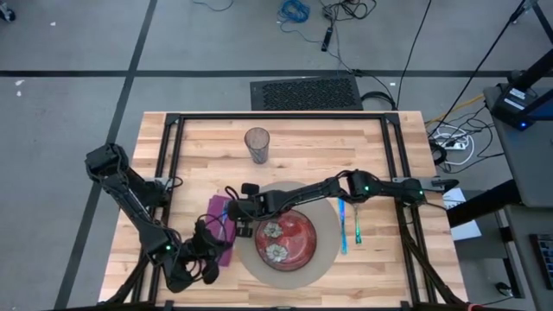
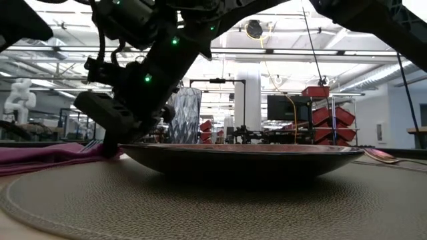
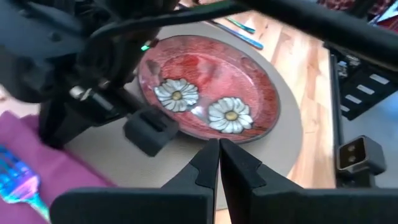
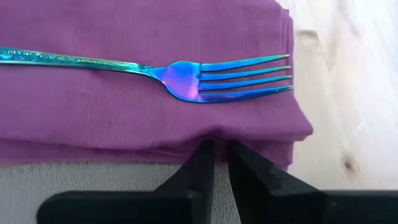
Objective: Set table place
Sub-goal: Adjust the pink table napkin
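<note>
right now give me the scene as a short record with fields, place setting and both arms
table: light wood top, black frame
mat: round, grey-tan, near the front edge
plate: red with two daisies, on the mat
napkin: purple, beside the mat
fork: iridescent blue-pink, lying on the napkin
other cutlery: two pieces on the other side of the mat
glass: clear, upright, behind the mat
right end effector: fingers nearly closed on the napkin's edge
left end effector: shut, empty, above the napkin's front end
</note>
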